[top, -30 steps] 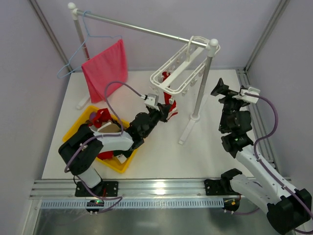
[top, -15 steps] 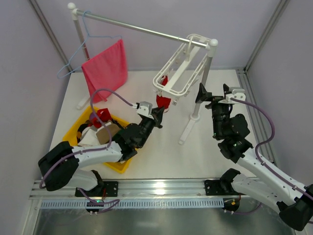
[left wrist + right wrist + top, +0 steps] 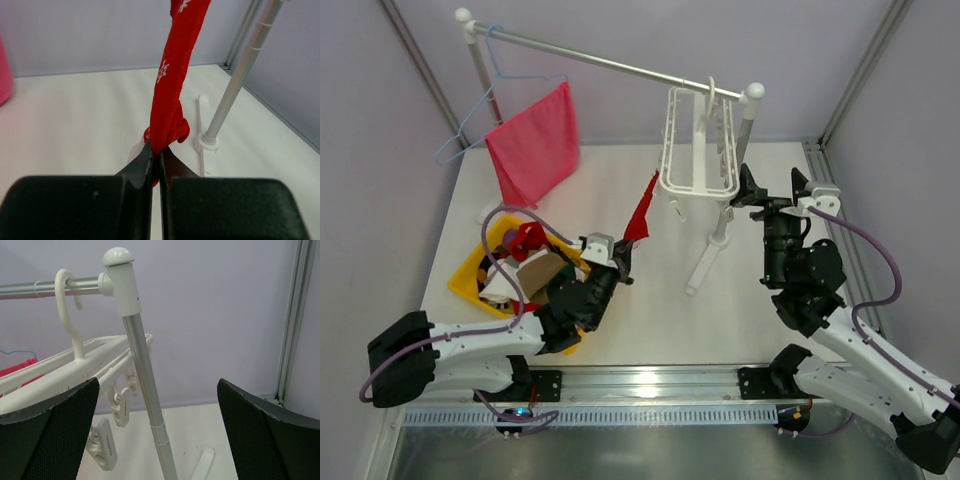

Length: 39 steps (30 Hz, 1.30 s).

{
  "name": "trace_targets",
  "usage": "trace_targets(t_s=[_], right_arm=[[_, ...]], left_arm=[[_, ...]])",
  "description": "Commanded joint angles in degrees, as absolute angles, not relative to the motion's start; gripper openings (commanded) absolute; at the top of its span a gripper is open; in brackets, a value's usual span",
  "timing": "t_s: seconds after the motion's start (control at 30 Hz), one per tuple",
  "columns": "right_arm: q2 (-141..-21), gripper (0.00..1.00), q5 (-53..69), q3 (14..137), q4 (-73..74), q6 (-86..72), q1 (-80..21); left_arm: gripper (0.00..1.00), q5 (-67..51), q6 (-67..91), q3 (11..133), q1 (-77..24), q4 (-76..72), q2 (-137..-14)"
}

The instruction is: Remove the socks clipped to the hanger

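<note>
My left gripper (image 3: 624,253) is shut on the lower end of a red sock (image 3: 642,212) with white snowflakes. The sock stretches taut up toward the lower left corner of the white hanger (image 3: 698,150), which hangs by its hook from the rail. In the left wrist view the sock (image 3: 174,85) rises from my closed gripper (image 3: 159,156) and leaves the frame at the top, so its clip is hidden. My right gripper (image 3: 772,192) is open and empty beside the hanger, its fingers short of the rack's post (image 3: 145,385). The hanger's frame (image 3: 55,372) and empty clips (image 3: 106,442) show on the left there.
A yellow bin (image 3: 468,278) at the near left holds several socks, red (image 3: 528,238) and tan (image 3: 546,268). A pink-red cloth (image 3: 532,145) and a light-blue wire hanger (image 3: 470,120) hang at the rail's left end. The rack's foot (image 3: 700,268) lies between my arms.
My left gripper has pulled back toward the near left with the red sock, stretching it. The hanger has turned about its hook from slanting to pointing straight toward the near side. My right gripper has moved up and a little left, near the post.
</note>
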<state>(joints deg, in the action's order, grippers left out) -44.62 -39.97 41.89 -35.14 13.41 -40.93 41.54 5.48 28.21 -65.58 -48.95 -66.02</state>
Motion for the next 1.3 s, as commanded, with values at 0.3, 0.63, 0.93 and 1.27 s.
trace_targets(t_s=[0.3,0.63,0.93,1.27], right_arm=[[-38.9,1.0,-35.1,46.3,-36.7,14.3,-41.4],[-53.5,1.0,-29.2,63.2,-23.3,13.3,-41.2],[-64.9,0.98,-21.3,75.3,-15.1,5.7,-39.2],[-70.4,0.94,-23.5,77.8,-14.7,3.7,-38.2]], left_arm=[[0.0,48.6,2.7,26.3,-66.1,-46.5,-60.2],[0.0,46.6,2.5,27.6,-66.1,-47.5,-62.5],[0.0,46.8,2.3,26.8,-66.1,-47.3,-61.4],[0.0,47.1,2.3,25.7,-66.1,-48.1,-60.5]])
